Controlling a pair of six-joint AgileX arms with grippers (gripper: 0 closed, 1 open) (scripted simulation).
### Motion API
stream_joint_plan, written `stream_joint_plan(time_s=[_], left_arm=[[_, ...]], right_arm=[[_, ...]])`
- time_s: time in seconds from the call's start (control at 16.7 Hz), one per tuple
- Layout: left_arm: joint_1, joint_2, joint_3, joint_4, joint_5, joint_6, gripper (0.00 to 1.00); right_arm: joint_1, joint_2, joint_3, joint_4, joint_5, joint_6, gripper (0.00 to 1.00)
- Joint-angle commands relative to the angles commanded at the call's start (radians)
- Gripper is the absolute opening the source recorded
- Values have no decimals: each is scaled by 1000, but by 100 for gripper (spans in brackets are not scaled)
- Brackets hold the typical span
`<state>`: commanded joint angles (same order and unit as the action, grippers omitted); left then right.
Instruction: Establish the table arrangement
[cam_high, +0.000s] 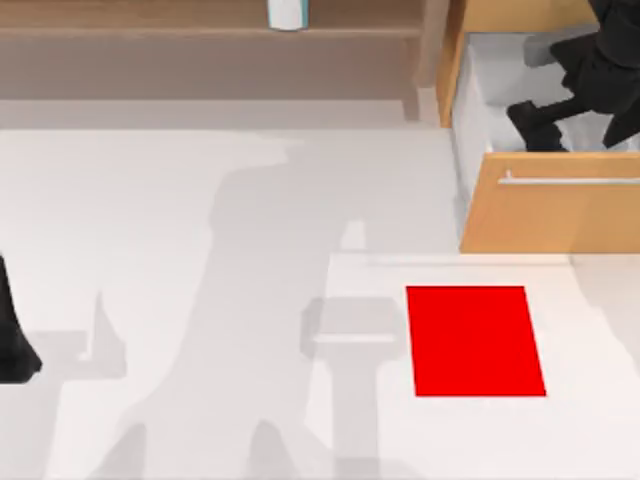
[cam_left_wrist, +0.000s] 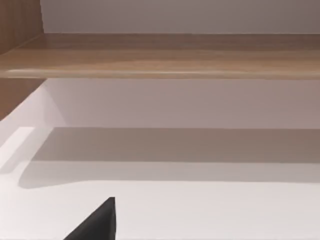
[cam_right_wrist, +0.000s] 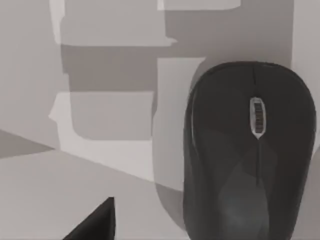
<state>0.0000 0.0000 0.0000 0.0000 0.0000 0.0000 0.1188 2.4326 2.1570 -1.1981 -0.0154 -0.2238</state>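
The right arm's tool (cam_high: 545, 125) is reaching down into the open drawer (cam_high: 550, 205) at about 1 o'clock in the top view, and the arm's black bulk hides much of the drawer's inside; whether the tool is spread or pressed together cannot be told. The right wrist view looks down on a black computer mouse (cam_right_wrist: 250, 150) with a grey scroll wheel, lying on the drawer's pale floor and cut off at the frame edge. Contact between tool and mouse cannot be made out.

The left arm's tool (cam_high: 12, 340) sits parked at 9 o'clock, mostly cut off by the frame edge, its state unreadable.

The white surface (cam_high: 200, 300) spreads across the middle and lower part of the top view. A red mat (cam_high: 475, 340) lies on it at about 4 o'clock, just below the drawer front. On the wooden shelf (cam_high: 200, 40) at 12 o'clock stands a white container (cam_high: 286, 12), its top cut off.
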Motion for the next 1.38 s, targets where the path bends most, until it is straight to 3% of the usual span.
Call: stream_joint_plan(time_s=[0.72,1.38], left_arm=[[0,0,0,0,0,0,100],[0,0,0,0,0,0,100]], right_arm=[[4,24,-53,78,1,4,100],[4,24,-53,78,1,4,17]])
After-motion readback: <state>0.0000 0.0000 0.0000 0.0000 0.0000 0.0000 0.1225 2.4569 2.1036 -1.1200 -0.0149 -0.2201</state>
